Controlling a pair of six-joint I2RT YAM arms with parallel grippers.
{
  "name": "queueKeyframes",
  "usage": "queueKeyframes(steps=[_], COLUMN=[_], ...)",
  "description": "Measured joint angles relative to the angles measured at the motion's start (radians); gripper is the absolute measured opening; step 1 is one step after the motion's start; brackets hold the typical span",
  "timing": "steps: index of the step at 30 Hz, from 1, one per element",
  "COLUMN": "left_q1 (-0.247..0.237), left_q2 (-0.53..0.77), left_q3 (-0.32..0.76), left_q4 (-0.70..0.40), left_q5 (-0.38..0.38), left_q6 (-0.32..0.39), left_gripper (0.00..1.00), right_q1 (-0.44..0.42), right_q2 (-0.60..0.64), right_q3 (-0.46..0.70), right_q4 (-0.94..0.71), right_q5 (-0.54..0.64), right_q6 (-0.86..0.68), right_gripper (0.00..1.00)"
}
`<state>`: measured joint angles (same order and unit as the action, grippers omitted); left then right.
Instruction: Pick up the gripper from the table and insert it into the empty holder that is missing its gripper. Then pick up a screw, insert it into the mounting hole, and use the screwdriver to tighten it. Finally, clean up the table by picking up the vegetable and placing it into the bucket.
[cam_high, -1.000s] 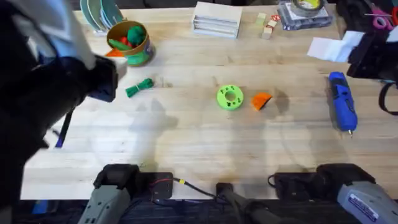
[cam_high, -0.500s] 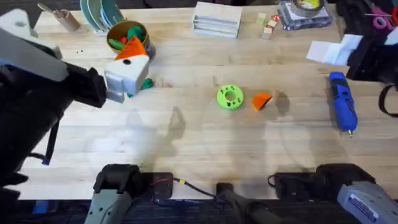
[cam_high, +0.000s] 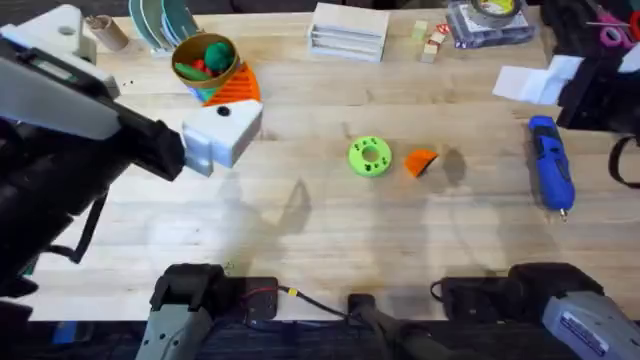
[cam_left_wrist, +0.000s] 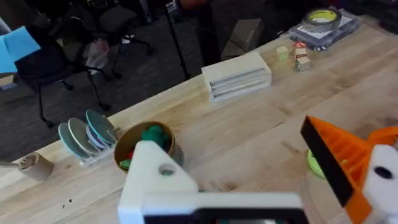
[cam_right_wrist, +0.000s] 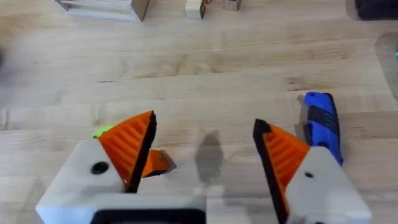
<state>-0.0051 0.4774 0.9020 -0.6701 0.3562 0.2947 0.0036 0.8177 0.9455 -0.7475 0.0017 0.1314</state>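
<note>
The loose orange gripper (cam_high: 421, 161) lies on the table beside a green disc (cam_high: 370, 157). It also lies under my open right gripper (cam_right_wrist: 208, 155), close to one finger, as the orange wedge (cam_right_wrist: 159, 163). The blue screwdriver (cam_high: 550, 175) rests at the right, its body (cam_right_wrist: 323, 124) beside my other right finger. My left gripper (cam_high: 245, 108) hovers open next to the bucket (cam_high: 205, 62). One of its fingers is the bare white holder (cam_left_wrist: 155, 180); the other carries an orange pad (cam_left_wrist: 336, 162). The vegetable is hidden under the left gripper. No screw can be made out.
A stack of white plates (cam_high: 348, 30), small blocks (cam_high: 430, 45), a tape roll (cam_high: 495, 12) and paper (cam_high: 530, 78) line the far edge. A cardboard tube (cam_high: 105, 30) and upright discs (cam_high: 160, 20) stand behind the bucket. Bare wood spans the near middle.
My left arm has swung right over the table. Its gripper now sits beside the bucket and covers the spot where the green vegetable lay. Wedge, disc and screwdriver have not moved.
</note>
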Motion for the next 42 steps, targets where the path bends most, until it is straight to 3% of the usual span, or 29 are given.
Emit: queueKeyframes(steps=[8,14,19,20,21,29,35,42], left_q1=[0.000,-0.028,-0.055,-0.058,-0.058,-0.078,-0.078,-0.078], left_q2=[0.000,0.000,-0.026,-0.040,-0.110,-0.274,-0.376,-0.473], left_q3=[0.000,0.000,-0.046,-0.070,-0.196,-0.507,-0.693,-0.849], left_q4=[0.028,0.064,0.160,0.187,0.322,0.596,0.768,0.910], left_q5=[0.049,0.067,0.067,0.067,0.067,0.067,0.062,0.061], left_q6=[0.000,0.000,0.000,0.000,0.000,-0.019,-0.107,-0.156], left_gripper=[0.993,0.993,0.993,0.993,0.992,0.993,0.993,0.993], right_q1=[0.000,0.000,0.000,0.000,0.000,0.000,0.000,0.000], right_q2=[0.000,0.000,0.000,0.000,0.000,0.000,0.000,0.000], right_q3=[0.000,0.000,0.000,0.000,0.000,0.000,0.000,0.000], right_q4=[0.000,0.000,0.000,0.000,0.000,0.000,0.000,0.000], right_q5=[0.000,0.000,0.000,0.000,0.000,0.000,0.000,0.000], right_q6=[0.000,0.000,0.000,0.000,0.000,0.000,0.000,0.000], right_gripper=[0.992,0.991,0.992,0.992,0.992,0.992,0.992,0.992])
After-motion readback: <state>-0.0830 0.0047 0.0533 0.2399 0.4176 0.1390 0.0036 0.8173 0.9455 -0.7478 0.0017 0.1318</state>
